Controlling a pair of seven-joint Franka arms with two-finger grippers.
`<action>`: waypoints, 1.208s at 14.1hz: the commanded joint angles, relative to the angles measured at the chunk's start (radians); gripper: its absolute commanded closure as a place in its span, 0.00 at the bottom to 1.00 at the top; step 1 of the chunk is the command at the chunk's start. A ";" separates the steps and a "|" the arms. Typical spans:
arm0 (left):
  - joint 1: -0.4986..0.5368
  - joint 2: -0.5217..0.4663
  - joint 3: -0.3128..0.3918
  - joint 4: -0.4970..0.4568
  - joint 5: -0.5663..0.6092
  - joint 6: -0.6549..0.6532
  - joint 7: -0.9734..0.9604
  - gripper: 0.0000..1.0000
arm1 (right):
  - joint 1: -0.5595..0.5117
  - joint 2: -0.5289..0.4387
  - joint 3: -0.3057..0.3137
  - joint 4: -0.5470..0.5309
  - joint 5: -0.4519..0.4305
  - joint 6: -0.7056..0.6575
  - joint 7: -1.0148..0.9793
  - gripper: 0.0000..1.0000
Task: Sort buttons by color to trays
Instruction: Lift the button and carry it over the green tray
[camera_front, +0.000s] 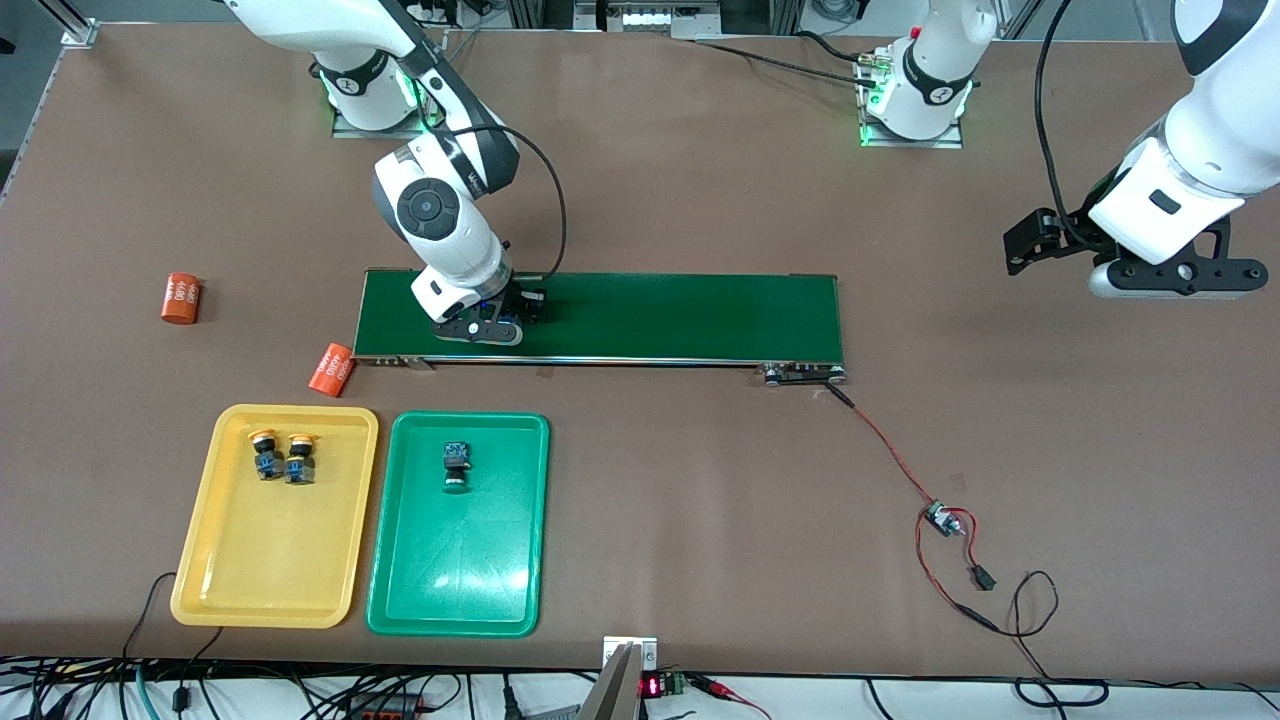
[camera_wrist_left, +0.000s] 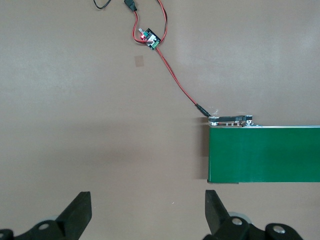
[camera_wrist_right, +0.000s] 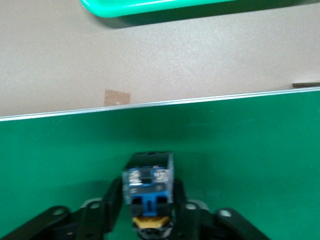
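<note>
Your right gripper's (camera_wrist_right: 148, 202) jaws clench a black-and-blue push-button switch (camera_wrist_right: 148, 181) on the long dark-green conveyor belt (camera_front: 650, 315). The left gripper (camera_wrist_left: 147, 212) waits spread over the table. Pick in hand. Next, lift it toward seven or eight o'clock, probably to the shallow yellow plastic tray.

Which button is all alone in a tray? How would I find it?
Look for the two trays side by side near the front camera: the yellow tray and the green tray. The lone button lies in the green tray, at the end nearest the conveyor belt. The other tray holds two buttons together; this one has no neighbour.
</note>
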 joint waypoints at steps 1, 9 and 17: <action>0.000 0.012 -0.002 0.028 0.003 -0.011 -0.001 0.00 | -0.009 -0.003 -0.003 -0.004 -0.004 0.012 -0.012 0.99; 0.007 0.012 0.005 0.027 0.003 -0.013 0.011 0.00 | -0.046 -0.040 -0.026 0.171 -0.003 -0.185 -0.093 1.00; 0.009 0.017 0.008 0.028 0.001 -0.005 -0.001 0.00 | -0.039 0.145 -0.117 0.447 -0.029 -0.155 -0.221 1.00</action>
